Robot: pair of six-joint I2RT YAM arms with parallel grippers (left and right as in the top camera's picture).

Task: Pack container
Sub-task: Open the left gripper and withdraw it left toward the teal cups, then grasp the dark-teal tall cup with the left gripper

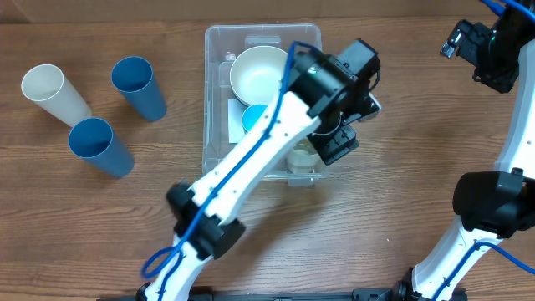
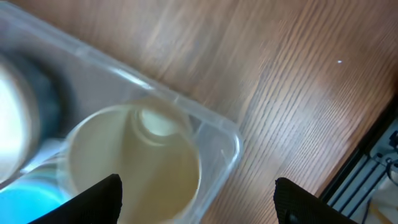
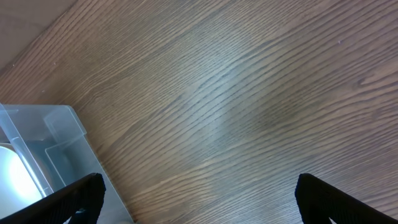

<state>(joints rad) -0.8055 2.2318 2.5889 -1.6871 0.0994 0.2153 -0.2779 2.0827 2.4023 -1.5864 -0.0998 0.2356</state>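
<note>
**Pack container: roughly half packed, three cups left outside**

So here's where you're at. The container (image 1: 213, 84) sits mid-table, and it has three things in it: a white bowl (image 1: 259, 71) at the far end, something blue (image 1: 253, 117) right beside the bowl (cup or bowl, can't tell from here), and a cream cup (image 1: 303, 157) upright in the near right corner.

Your left gripper (image 2: 198, 182) hovers right over that cream cup. The fingers are spread and the wrist view shows one of them well clear of the rim, so I read the cup as released and standing on its own. I'd call that item done.

Your right gripper (image 3: 199, 180) is off at the far right, jaws wide apart over bare table (image 1: 401, 100), holding nothing.

What's left, by my guess: three cups out on the left side of the table, well apart from the container. That's a white cup (image 1: 46, 90), a blue cup (image 1: 138, 84) further back and a second blue cup (image 1: 99, 144) nearer to you. If all of those belong in the bin, you're about halfway. There looks to be free floor along the container's left side.
</note>
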